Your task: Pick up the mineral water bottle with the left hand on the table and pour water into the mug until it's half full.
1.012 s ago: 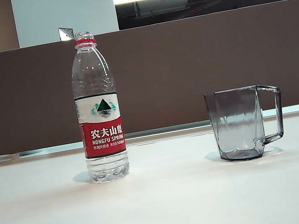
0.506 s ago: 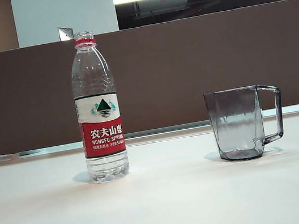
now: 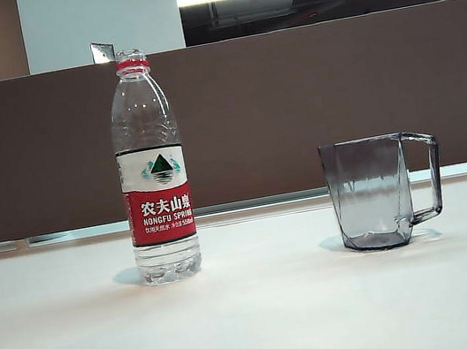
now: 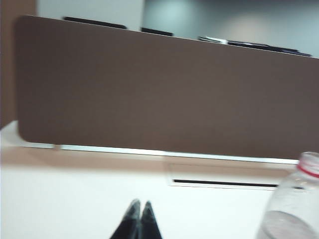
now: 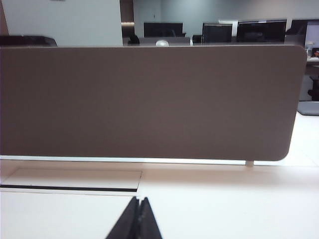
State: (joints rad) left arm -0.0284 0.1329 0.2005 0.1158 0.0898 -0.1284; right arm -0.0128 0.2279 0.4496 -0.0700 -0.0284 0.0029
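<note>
the mineral water bottle [image 3: 151, 166] stands upright and uncapped on the bench [image 3: 258, 323], well apart from the mug [image 3: 380, 192]. the left gripper [image 4: 139, 219] is near the bottle with jaws clenched; the right gripper [image 5: 139, 217] is clenched too. a grab with the jaws unopened could topple the open bottle and spill it.

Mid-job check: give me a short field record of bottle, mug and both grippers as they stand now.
bottle: mineral water bottle upright on the table, cap off, left of the mug, apart from it
mug: mug upright, handle pointing right, looks empty
left gripper: left gripper shut, holding nothing, short of the bottle
right gripper: right gripper shut, holding nothing
exterior view: no arm in sight
</note>
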